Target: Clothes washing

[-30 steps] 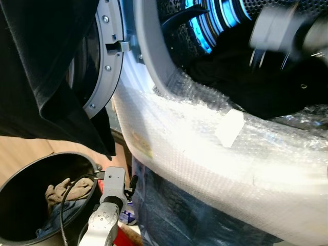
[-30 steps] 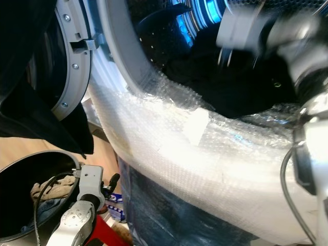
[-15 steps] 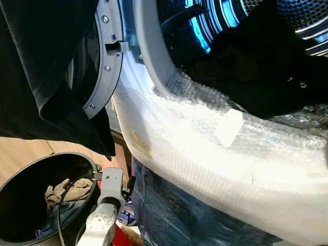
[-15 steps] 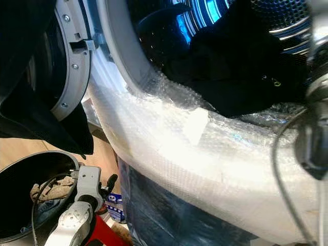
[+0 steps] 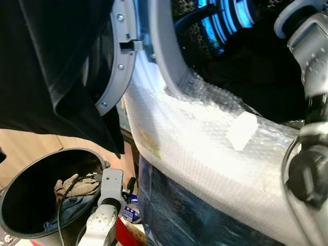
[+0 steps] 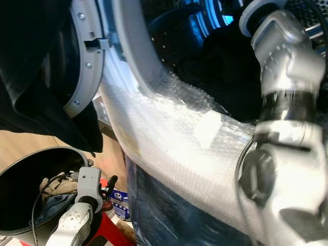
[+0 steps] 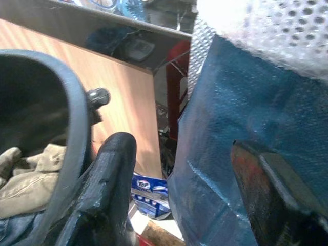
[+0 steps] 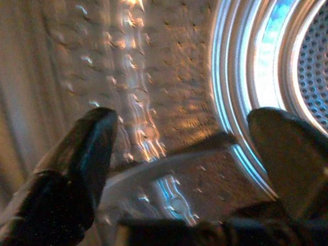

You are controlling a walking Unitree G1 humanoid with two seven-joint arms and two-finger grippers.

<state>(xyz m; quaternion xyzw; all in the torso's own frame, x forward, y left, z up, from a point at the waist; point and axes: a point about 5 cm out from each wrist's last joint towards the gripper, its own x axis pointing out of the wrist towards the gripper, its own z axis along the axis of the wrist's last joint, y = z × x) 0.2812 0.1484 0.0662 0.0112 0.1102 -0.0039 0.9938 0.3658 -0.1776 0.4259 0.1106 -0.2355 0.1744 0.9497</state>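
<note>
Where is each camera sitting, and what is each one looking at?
Left eye view: on the head, looking down at the bubble-wrapped washer rim, black clothes in the drum and the grey bin; both silver arms show.
Right eye view: beside it, same scene.
Left wrist view: on the left wrist, facing the bin's clothes and blue wrap; left tool open.
Right wrist view: inside the shiny drum; right tool open.
Shared: both eyes and the left wrist see the bin.
</note>
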